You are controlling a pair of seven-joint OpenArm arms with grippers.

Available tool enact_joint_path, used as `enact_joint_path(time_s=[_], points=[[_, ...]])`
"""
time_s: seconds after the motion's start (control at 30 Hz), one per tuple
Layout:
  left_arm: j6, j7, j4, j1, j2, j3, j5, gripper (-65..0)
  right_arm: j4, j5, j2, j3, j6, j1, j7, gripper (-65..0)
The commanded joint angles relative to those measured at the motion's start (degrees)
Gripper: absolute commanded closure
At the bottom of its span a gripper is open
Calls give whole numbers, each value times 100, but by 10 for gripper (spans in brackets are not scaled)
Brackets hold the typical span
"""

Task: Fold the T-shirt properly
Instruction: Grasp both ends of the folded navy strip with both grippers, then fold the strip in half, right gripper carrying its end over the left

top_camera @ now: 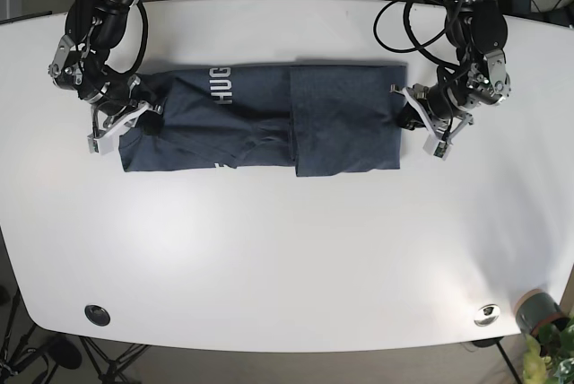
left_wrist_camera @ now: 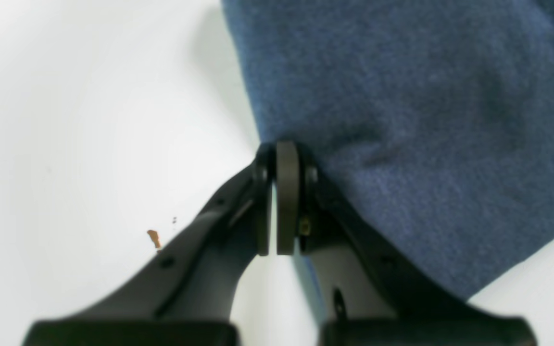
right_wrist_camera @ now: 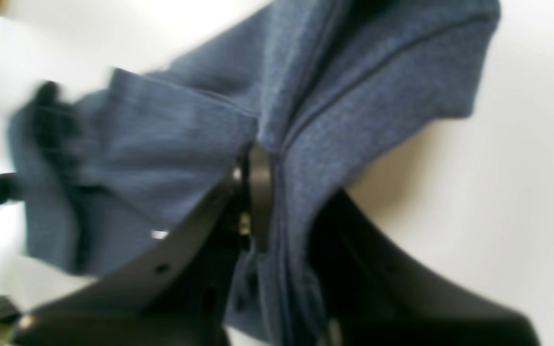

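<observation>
Left gripper (left_wrist_camera: 277, 158) jaws together at T-shirt (top_camera: 260, 119) edge; right gripper (right_wrist_camera: 258, 158), blurred, seemingly pinches cloth.

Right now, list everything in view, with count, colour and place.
T-shirt: one, dark blue, partly folded, lying across the far half of the table.
Table: one, white, under everything.
Brown speck: one, on the table by the left gripper.
Plant pot: one, grey, off the table's near corner.
Cables: several, black, at the far edge.
Left gripper: one, black, at the shirt's edge, jaws closed.
Right gripper: one, black, shut on the T-shirt's other end.
</observation>
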Motion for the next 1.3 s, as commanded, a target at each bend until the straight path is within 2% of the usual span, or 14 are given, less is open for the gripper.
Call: enact_joint_path(time_s=[0.0, 0.43, 0.73, 0.93, 1.07, 1.27], points=[[-27, -110, 57, -78, -56, 19, -88, 0, 318, -108, 55, 12, 54, 78, 112, 0], [17, -497, -611, -87, 41, 512, -80, 0, 1109, -231, 55, 12, 90, -98, 112, 0], [17, -506, -936, -236, 190, 635, -27, 0, 2349, -223, 64, -603, 116, -450, 103, 0], [17, -514, -1191, -483, 366, 1101, 316, 0, 2771, -196, 47, -1333, 116, -547, 112, 0], [17, -514, -1218, -527, 533, 1118, 571, 0, 2806, 111, 47, -1755, 116, -538, 121, 0], [17, -506, -1200, -527, 876, 1127, 940, 0, 2789, 155, -173, -2150, 116, -459, 376, 0]])
